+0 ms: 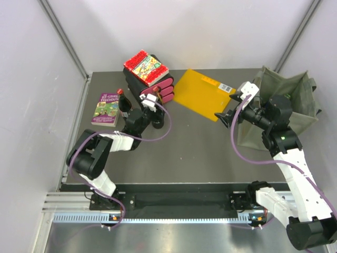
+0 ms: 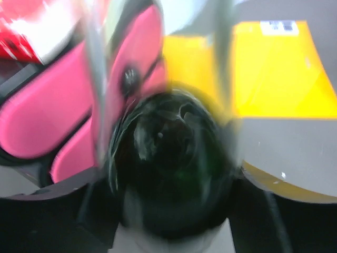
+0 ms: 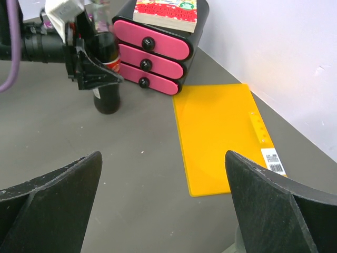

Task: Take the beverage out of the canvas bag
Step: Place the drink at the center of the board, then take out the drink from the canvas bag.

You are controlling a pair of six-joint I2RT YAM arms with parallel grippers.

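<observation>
Your left end effector (image 3: 100, 68) opens around the beverage (image 3: 108, 89), a glossy dark bottle with a red label. It stands on the matte grey tabletop (image 3: 131, 153) beside rounded pink drawers (image 3: 158, 47), well apart from the canvas bag (image 1: 303, 89). The overhead view shows that floppy olive cloth. The left wrist view is blurred. Your right end effector (image 3: 163, 205) is spread wide.

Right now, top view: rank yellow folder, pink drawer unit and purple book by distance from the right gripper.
1. yellow folder, just left of the right gripper
2. pink drawer unit, beyond the folder
3. purple book, far left
</observation>
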